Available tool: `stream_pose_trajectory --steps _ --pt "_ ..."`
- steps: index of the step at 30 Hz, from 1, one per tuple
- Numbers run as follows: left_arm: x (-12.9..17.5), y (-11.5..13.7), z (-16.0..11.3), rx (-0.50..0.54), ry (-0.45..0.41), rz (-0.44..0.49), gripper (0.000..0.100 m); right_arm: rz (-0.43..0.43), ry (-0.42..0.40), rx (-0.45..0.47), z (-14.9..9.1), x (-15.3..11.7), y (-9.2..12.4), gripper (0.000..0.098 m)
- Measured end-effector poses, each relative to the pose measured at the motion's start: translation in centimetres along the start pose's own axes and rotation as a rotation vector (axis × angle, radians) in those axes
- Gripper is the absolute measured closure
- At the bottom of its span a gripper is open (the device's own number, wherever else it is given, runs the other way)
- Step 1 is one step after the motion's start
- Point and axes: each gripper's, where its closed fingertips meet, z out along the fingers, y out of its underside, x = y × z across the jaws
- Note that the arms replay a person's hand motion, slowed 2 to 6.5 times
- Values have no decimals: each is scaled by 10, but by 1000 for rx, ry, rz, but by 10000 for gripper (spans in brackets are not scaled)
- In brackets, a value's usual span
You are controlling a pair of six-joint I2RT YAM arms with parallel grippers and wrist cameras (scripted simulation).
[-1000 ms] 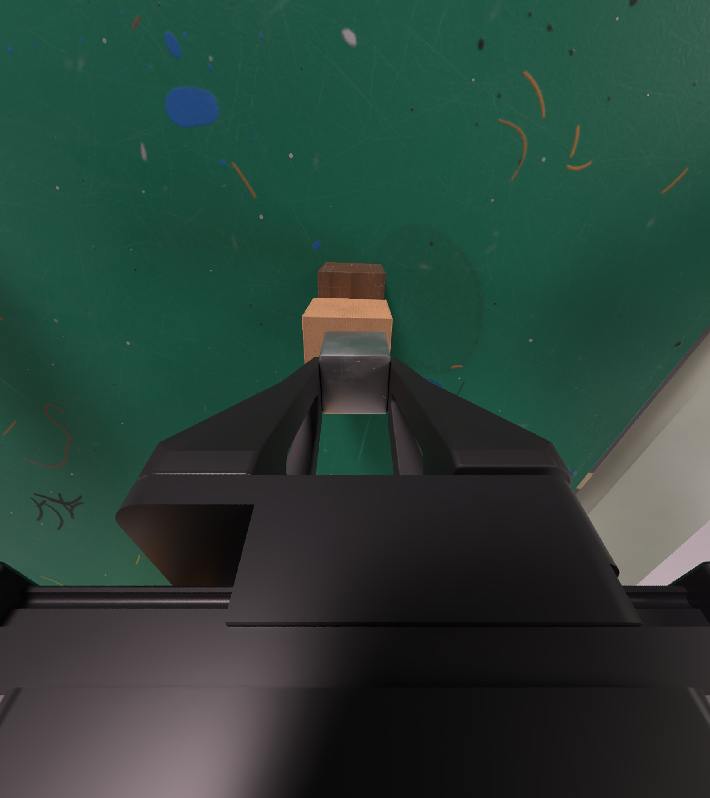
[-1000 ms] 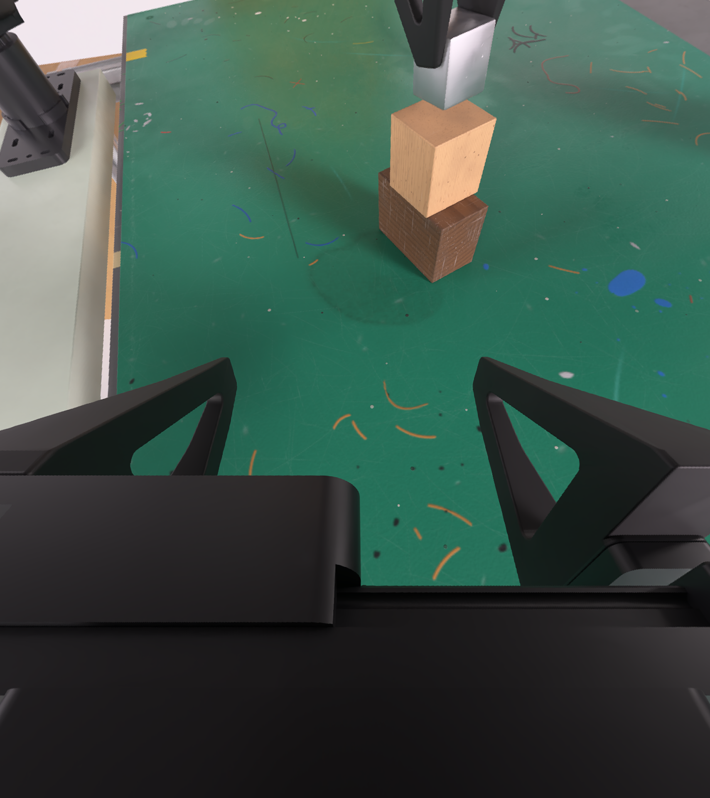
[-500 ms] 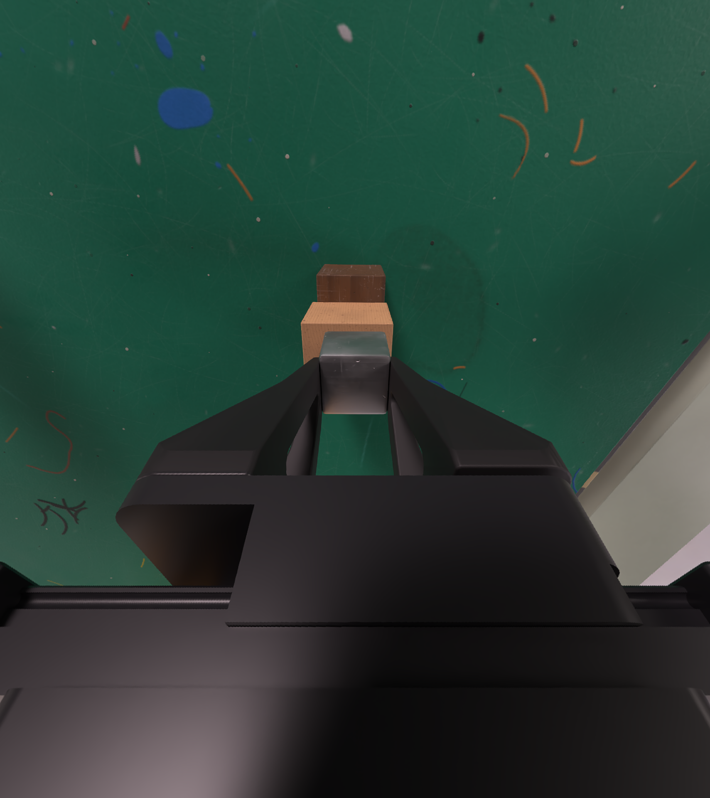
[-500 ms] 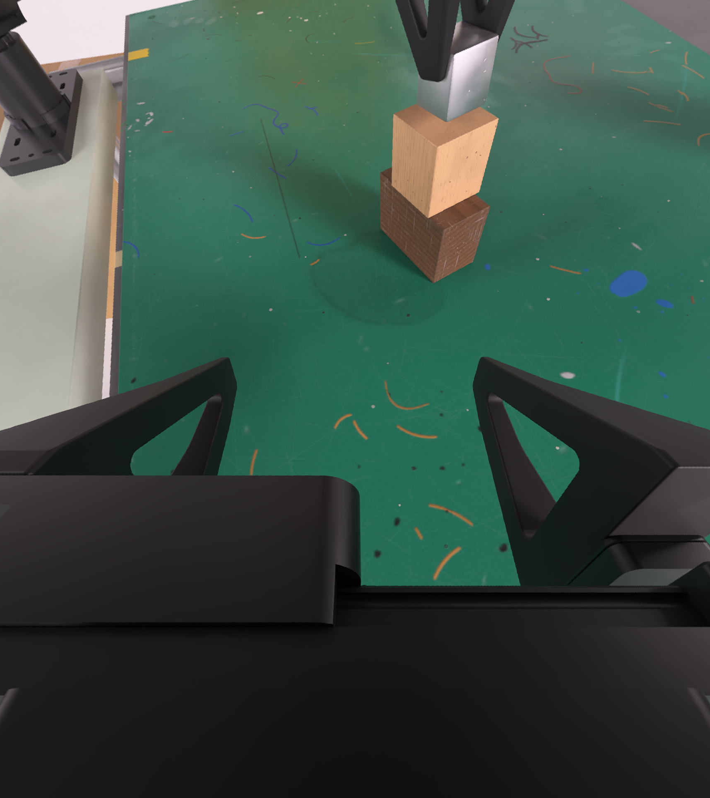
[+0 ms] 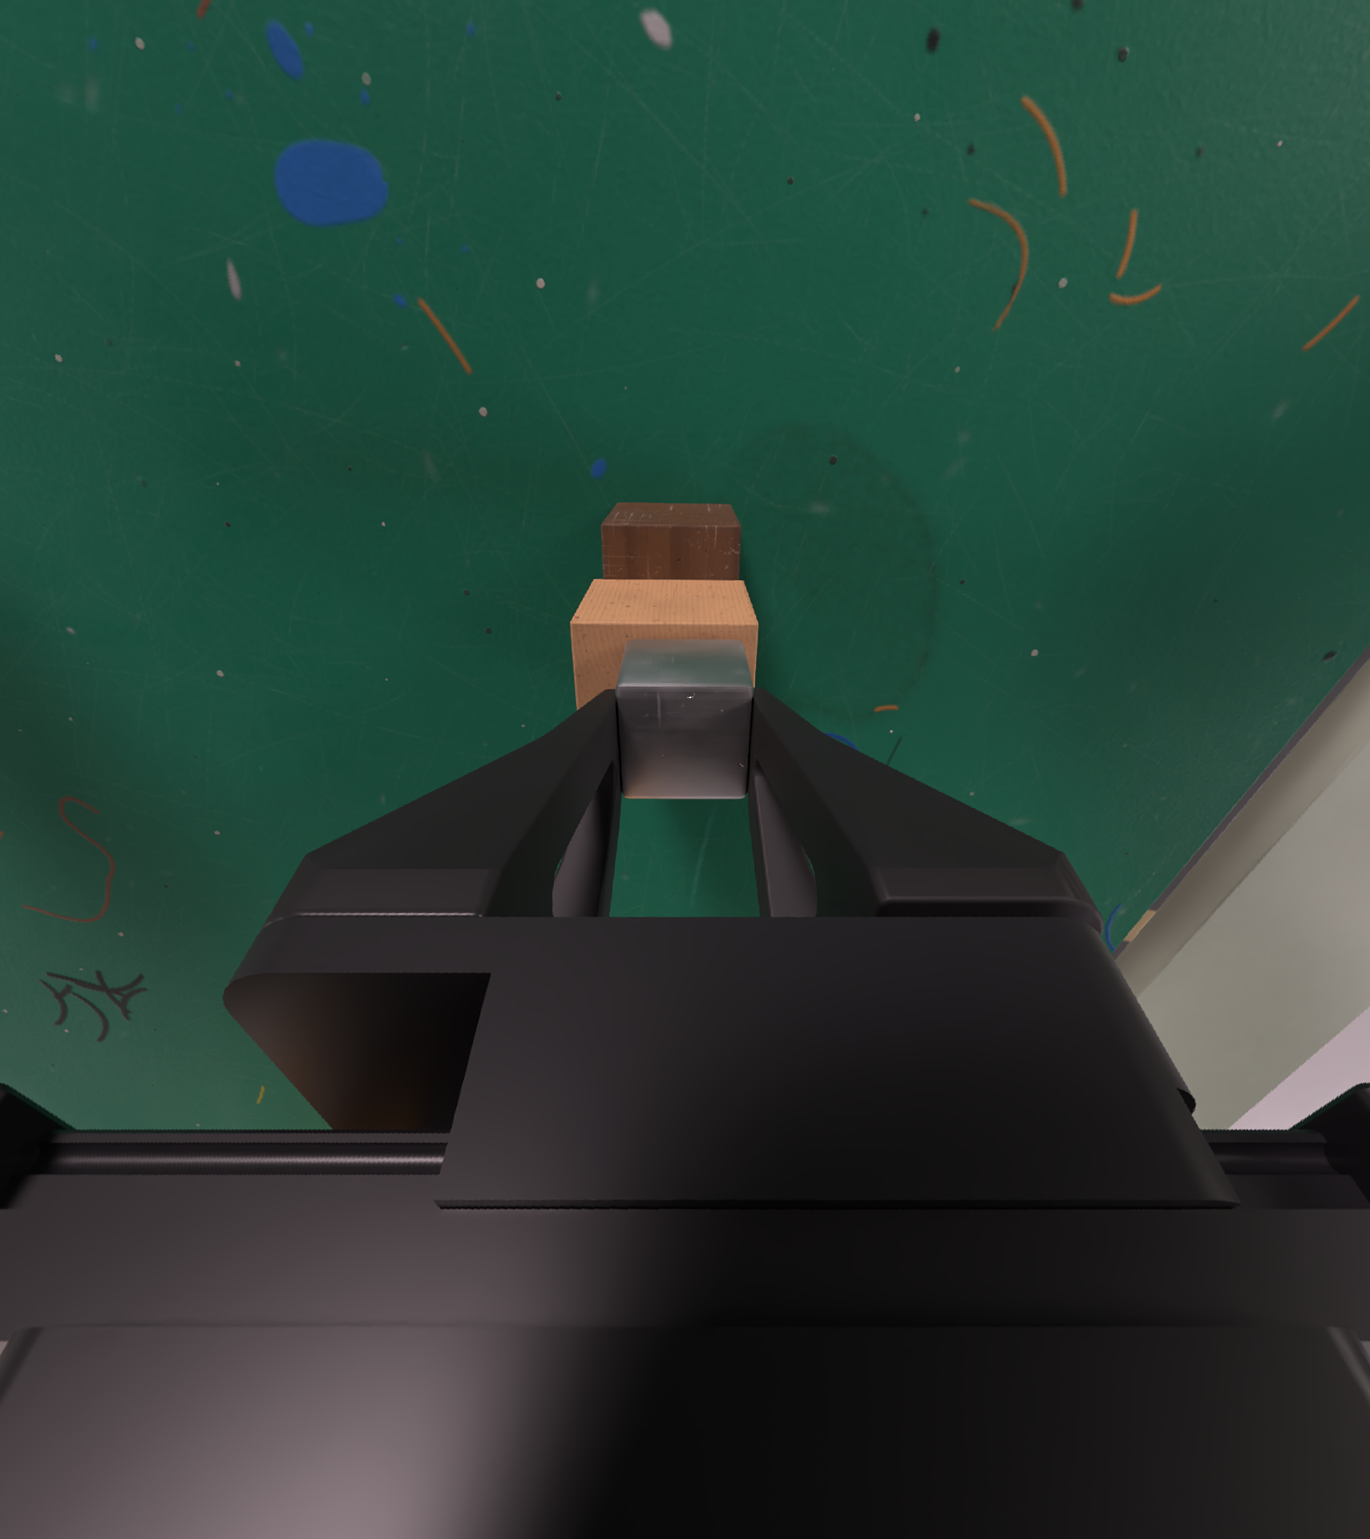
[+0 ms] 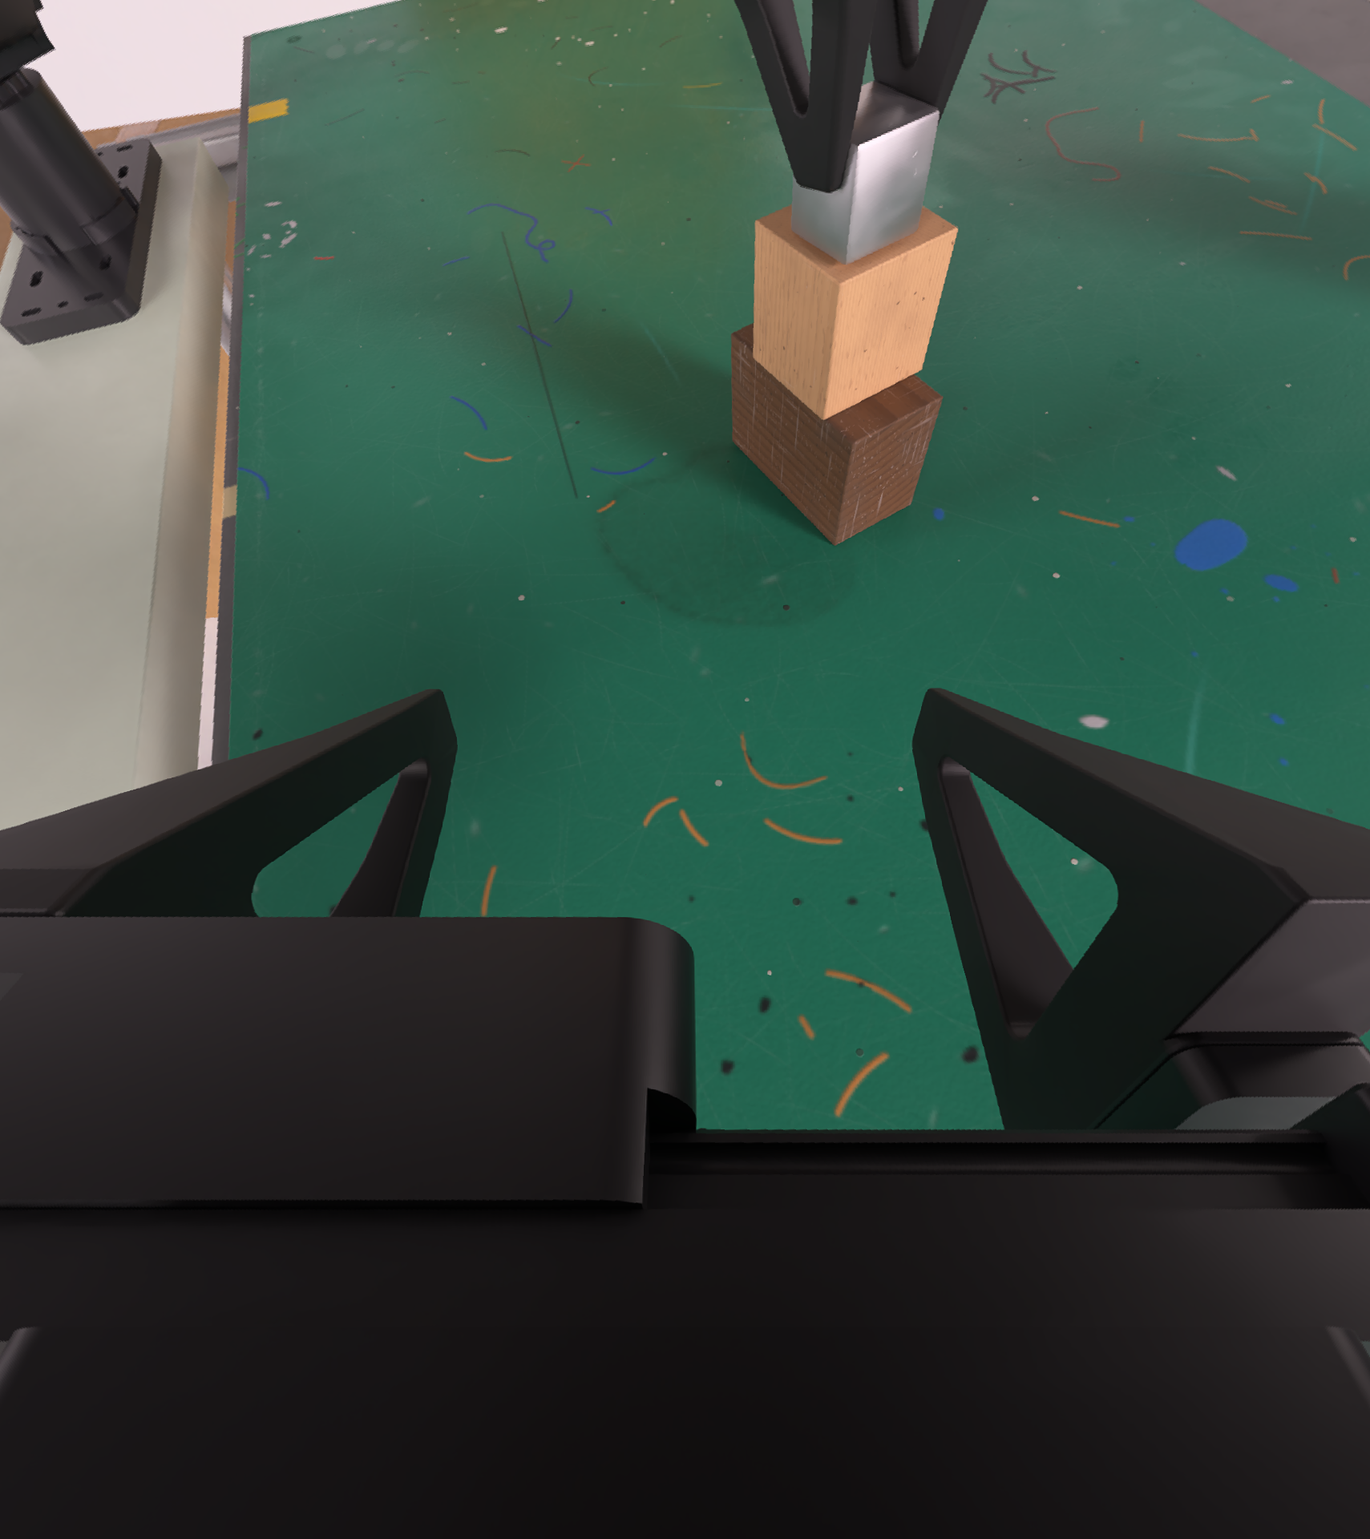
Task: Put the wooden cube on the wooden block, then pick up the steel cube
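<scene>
A light wooden cube (image 6: 848, 316) stands on a dark wooden block (image 6: 831, 466) on the green mat (image 6: 415, 600). My left gripper (image 6: 873, 150) comes down from above, shut on a steel cube (image 6: 873, 183), whose underside is at the light cube's top face. I cannot tell whether they touch. The left wrist view looks straight down: my left gripper (image 5: 681, 699) clamps the steel cube (image 5: 683, 741) over the light cube (image 5: 665, 616) and the dark block (image 5: 670, 541). My right gripper (image 6: 683, 708) is open and empty, low over the mat, well short of the stack.
A black arm base (image 6: 73, 250) is bolted to a pale strip (image 6: 57, 583) along the mat's left edge. That strip also shows in the left wrist view (image 5: 1289, 874). The mat carries paint spots and scratches only.
My left gripper has lowered the steel cube down to the light wooden cube's top. The stack and my right gripper have not moved.
</scene>
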Motion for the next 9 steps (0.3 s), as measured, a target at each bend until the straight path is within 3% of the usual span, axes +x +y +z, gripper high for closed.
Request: stream_pose_trajectory --steps 9 --pt "0 -1 0 4 3 0 750 -1 -1 0 0 0 0 39"
